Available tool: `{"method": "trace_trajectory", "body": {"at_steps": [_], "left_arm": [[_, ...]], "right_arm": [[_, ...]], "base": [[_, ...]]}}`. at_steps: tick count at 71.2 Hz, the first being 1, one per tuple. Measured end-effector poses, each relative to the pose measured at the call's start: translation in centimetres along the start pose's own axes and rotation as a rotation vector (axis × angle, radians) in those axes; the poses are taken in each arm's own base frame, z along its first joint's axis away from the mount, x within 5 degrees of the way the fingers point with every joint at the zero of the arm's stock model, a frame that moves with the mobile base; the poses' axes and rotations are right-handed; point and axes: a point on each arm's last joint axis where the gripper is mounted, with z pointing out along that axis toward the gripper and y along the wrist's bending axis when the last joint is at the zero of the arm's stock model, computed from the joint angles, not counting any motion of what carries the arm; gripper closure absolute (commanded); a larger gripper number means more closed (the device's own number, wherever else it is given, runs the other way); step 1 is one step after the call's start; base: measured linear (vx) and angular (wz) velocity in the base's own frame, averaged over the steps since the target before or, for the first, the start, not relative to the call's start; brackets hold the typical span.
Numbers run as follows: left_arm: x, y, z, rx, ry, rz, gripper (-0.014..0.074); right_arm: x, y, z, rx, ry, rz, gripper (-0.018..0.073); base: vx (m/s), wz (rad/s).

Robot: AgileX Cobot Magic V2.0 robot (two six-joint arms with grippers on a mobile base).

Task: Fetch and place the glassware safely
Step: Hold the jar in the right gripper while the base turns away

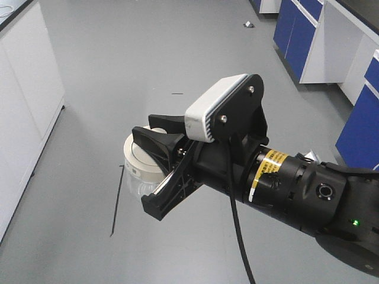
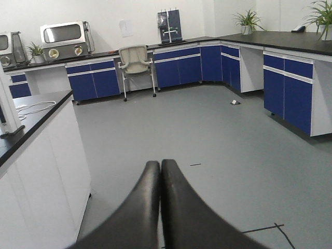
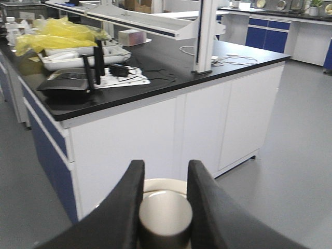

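The glassware (image 1: 140, 167) is a small clear jar with a round cream-white lid, hanging in the air above the grey floor. My right gripper (image 1: 153, 161) is shut on the lid's central knob (image 3: 165, 213), with one black finger pressed against each side of it. The lid's rim (image 3: 165, 184) shows between the fingers in the right wrist view; the glass body is mostly hidden there. My left gripper (image 2: 160, 165) is shut with nothing in it, its two black fingers touching, pointing out over the floor.
A white-fronted island bench with a black top (image 3: 155, 67) stands ahead of the right gripper, carrying trays, yellow bags and cables. Blue cabinets (image 2: 187, 65) line the far walls, with a chair (image 2: 136, 65) among them. White bench side (image 1: 23, 94) at left, blue cabinets (image 1: 361, 124) at right.
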Motion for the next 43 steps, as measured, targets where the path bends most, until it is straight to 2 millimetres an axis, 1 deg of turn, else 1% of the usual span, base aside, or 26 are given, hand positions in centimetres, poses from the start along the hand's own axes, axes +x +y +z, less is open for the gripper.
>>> {"method": "trace_trajectory", "body": {"at_steps": [22,43], "left_arm": [[0.0,0.0,0.0,0.0,0.0,0.0,0.0603],[0.0,0.0,0.0,0.0,0.0,0.0,0.0603]], "right_arm": [[0.0,0.0,0.0,0.0,0.0,0.0,0.0563],[0.0,0.0,0.0,0.0,0.0,0.0,0.0563]], "base": [[0.37,-0.09],[0.39,0.04]]}}
